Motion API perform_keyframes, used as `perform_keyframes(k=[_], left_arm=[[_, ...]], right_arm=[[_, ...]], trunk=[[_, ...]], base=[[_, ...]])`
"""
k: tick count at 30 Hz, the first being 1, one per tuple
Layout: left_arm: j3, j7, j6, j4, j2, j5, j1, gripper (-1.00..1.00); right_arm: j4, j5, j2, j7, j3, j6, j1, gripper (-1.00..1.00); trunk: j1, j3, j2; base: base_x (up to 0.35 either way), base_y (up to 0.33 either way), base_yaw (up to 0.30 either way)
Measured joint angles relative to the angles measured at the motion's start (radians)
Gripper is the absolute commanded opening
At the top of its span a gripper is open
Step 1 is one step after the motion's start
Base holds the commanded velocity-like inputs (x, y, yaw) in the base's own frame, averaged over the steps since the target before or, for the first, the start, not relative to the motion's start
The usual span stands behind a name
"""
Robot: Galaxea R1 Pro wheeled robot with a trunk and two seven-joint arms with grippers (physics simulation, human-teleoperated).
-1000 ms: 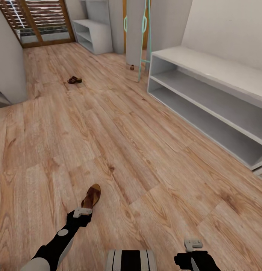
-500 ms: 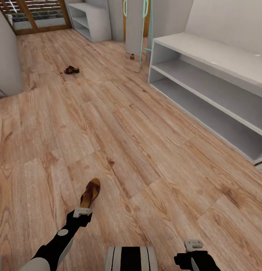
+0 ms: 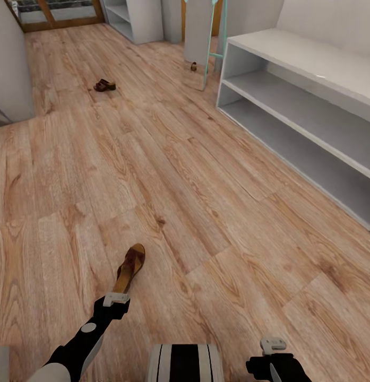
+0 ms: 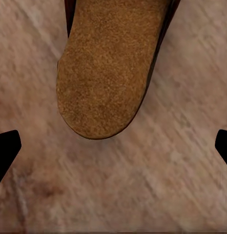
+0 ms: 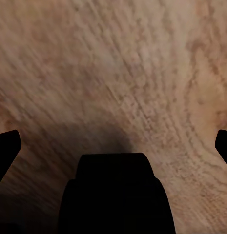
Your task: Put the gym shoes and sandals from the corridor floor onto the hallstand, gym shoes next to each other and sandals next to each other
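Floor carries a sandal at your left gripper's twelve o'clock; both grippers spread, right gripper empty.

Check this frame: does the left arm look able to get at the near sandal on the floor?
Probably yes. The left gripper hangs open just short of the near sandal's heel end, and bare corridor floor surrounds it. In the left wrist view the insole lies ahead between the fingers, nothing blocking.

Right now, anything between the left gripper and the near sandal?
Nothing: in the left wrist view only bare wood floor separates the open left gripper from the near sandal; the head view agrees.
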Motion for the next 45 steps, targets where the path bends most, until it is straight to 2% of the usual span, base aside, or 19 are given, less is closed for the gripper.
perform_keyframes(k=[9, 16, 31, 45], left_arm=[[0.001, 0.000, -0.048, 0.000, 0.000, 0.000, 0.000, 1.00], [0.001, 0.000, -0.051, 0.000, 0.000, 0.000, 0.000, 1.00], [0.001, 0.000, -0.049, -0.006, 0.000, 0.001, 0.002, 1.00], [0.001, 0.000, -0.049, -0.006, -0.001, 0.001, 0.002, 1.00]], right_arm=[[0.000, -0.001, 0.000, 0.000, 0.000, 0.000, 0.000, 1.00], [0.000, 0.000, 0.000, 0.000, 0.000, 0.000, 0.000, 1.00], [-0.006, -0.001, -0.003, 0.001, -0.001, -0.003, 0.015, 1.00], [-0.085, -0.002, -0.001, 0.001, -0.001, -0.003, 0.015, 1.00]], trunk=[[0.000, -0.002, 0.000], [0.000, -0.002, 0.000], [0.000, -0.002, 0.000], [0.000, -0.002, 0.000]], base=[[0.011, 0.003, 0.016], [0.176, 0.079, 0.001], [0.015, 0.006, -0.003], [-0.043, 0.055, -0.053]])
